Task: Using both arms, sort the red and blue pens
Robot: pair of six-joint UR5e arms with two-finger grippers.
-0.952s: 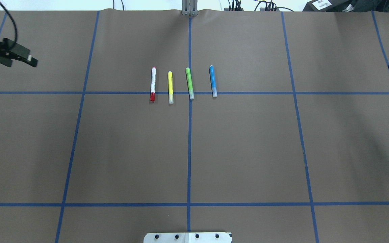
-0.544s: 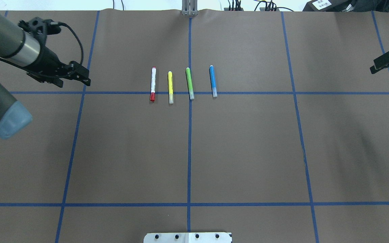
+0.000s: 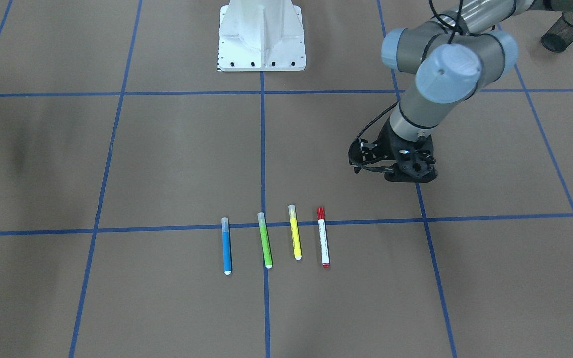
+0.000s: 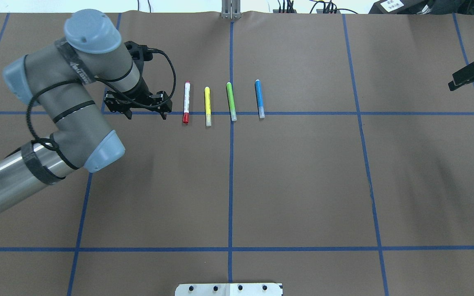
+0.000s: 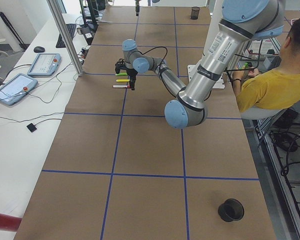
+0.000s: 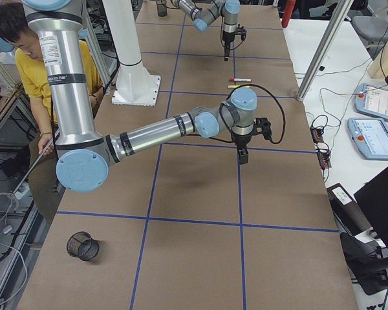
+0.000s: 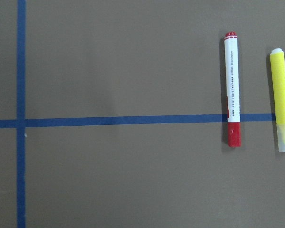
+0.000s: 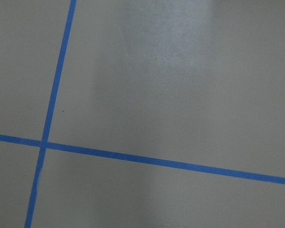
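I am at the first step, the approach: no pen is picked up yet. Four markers lie in a row near the middle of the worktop (image 4: 303, 185), side by side but apart, each crossing one blue tape line. In the overhead view the red pen (image 4: 186, 102) is at the left end of the row and the blue pen (image 4: 259, 98) at the right end. The yellow marker (image 4: 207, 106) and the green marker (image 4: 231, 101) lie between them.

The left gripper (image 4: 146, 112) hovers just beside the red pen, on its left, with the jaws released and empty. The right gripper (image 4: 467, 77) is at the far right edge, well apart from the blue pen. Its jaws are released.

Next, I think the left gripper must shift a little to the right, over the white barrel, and then go down. The yellow marker is near, so the jaws should not push it. The right arm has a long way to the blue pen.

The left wrist camera shows the red pen off to the right of its picture, so it is not centred; the right wrist camera shows only paper and tape. The side views add a black mesh cup (image 6: 82, 246) and a seated person (image 5: 270, 85), both missing from the overhead view.
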